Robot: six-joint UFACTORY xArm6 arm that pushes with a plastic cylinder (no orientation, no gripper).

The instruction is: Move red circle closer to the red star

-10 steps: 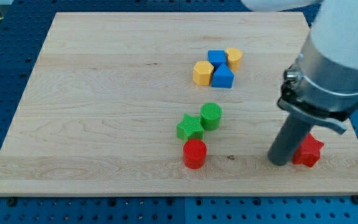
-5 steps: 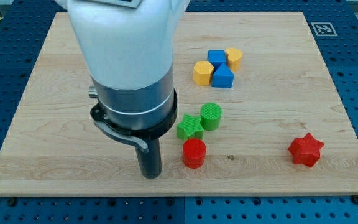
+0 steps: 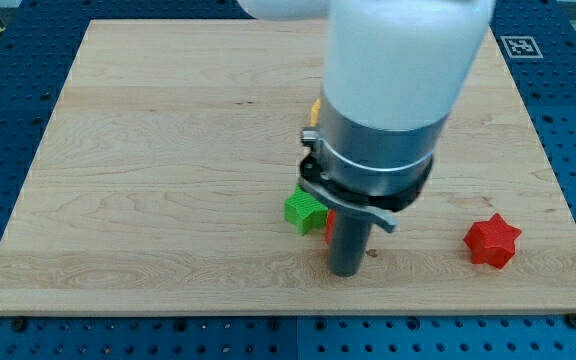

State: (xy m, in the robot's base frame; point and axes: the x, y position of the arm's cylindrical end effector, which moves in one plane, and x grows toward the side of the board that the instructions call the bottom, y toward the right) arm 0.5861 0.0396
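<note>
The arm's upper body is a broad cylinder with a smooth, pale grey-white shell, blurred at its top. Below it sits a band of brushed, silver-grey metal. A black ring clamp wraps the bottom of that band, with a thin light-coloured edge line curving around it and a small lug jutting at one side. From the clamp a straight, dark grey rod descends, round in section, ending in the tip point(image 3: 346, 271), cut flat.
</note>
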